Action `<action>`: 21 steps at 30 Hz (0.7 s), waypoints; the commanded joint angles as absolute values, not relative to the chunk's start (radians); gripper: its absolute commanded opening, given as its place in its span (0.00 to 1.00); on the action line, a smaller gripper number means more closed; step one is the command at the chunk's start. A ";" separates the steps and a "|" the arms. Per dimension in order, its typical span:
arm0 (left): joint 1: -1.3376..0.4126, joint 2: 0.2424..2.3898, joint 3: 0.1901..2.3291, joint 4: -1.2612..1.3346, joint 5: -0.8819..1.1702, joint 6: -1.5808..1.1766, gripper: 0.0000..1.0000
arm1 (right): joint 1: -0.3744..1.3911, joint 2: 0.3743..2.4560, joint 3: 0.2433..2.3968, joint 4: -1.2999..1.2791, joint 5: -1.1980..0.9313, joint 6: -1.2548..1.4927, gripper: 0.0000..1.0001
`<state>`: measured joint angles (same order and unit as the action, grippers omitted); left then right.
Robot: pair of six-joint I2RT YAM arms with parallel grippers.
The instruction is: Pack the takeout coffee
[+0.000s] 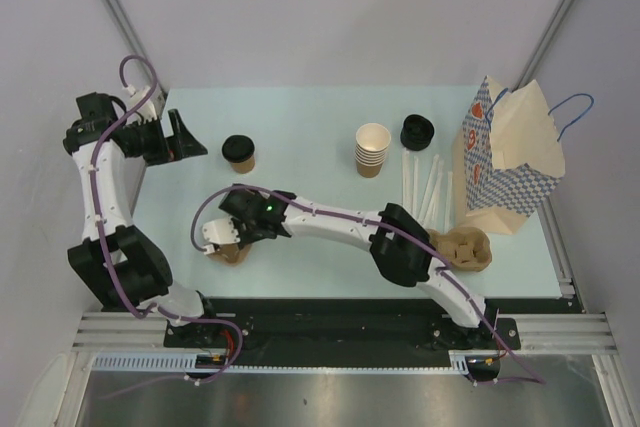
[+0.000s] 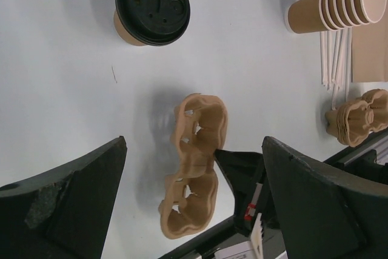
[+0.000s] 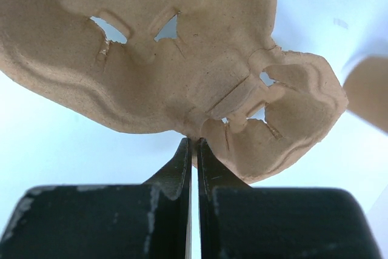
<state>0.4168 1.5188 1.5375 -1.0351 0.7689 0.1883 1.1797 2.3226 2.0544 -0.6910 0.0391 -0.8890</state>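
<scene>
Left gripper (image 1: 188, 140): jaws wide apart, empty, at far-left corner of pale table (image 1: 300, 115).
Small tan kraft-paper cup with round black plastic lid (image 1: 239, 153): upright, near far edge, just beside those jaws. Off-centre squeeze could tip it or pop lid.
Moulded brown pulp cup carrier (image 2: 193, 168): toward near edge, left of middle. Right gripper (image 3: 193, 145) clamped on its thin rim; pulp may flex, tear or slip free.

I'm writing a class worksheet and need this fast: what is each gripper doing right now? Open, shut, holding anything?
Left gripper: open, holding nothing.
Right gripper: shut on the edge of the pulp cup carrier.
</scene>
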 commanded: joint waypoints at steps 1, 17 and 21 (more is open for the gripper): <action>0.436 1.505 1.526 -1.039 0.821 0.241 1.00 | 1.215 2.378 2.146 -0.618 0.086 -0.940 0.00; 0.471 1.508 1.493 -1.028 0.870 0.275 0.99 | 1.244 2.421 2.187 -0.583 0.135 -0.943 0.55; 0.471 1.511 1.493 -1.029 0.894 0.276 1.00 | 1.247 2.378 2.218 -0.615 0.144 -0.923 0.65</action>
<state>0.4610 1.5188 1.4975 -1.0348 0.8261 0.2447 1.2354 2.4302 2.1387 -0.6090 0.1204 -0.9478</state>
